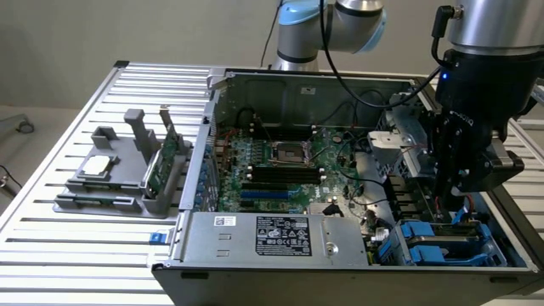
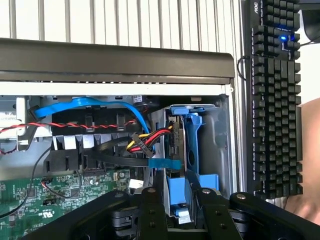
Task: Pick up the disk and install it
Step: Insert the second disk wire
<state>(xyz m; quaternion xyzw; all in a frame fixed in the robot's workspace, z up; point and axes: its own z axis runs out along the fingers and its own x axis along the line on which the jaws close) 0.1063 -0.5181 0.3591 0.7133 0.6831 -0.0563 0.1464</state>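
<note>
The gripper [image 2: 176, 210] hangs low over the drive bay corner of the open computer case [image 1: 281, 83], the corner farthest from the grey holder [image 1: 127, 172] that carries the green circuit card [image 1: 162, 162]. Its fingers [image 2: 150, 210] stand apart, one on each side of the blue bracket [image 2: 192, 145] of the disk [image 2: 175, 145], and I cannot tell whether they press it. The disk stands on edge inside the bay, next to the red and yellow cable bundle [image 2: 147, 137] and blue cable [image 2: 90, 107]. To seat it well, I judge the push should run straight along the bay rails, square and gentle, keeping the cables clear of the bracket.
</note>
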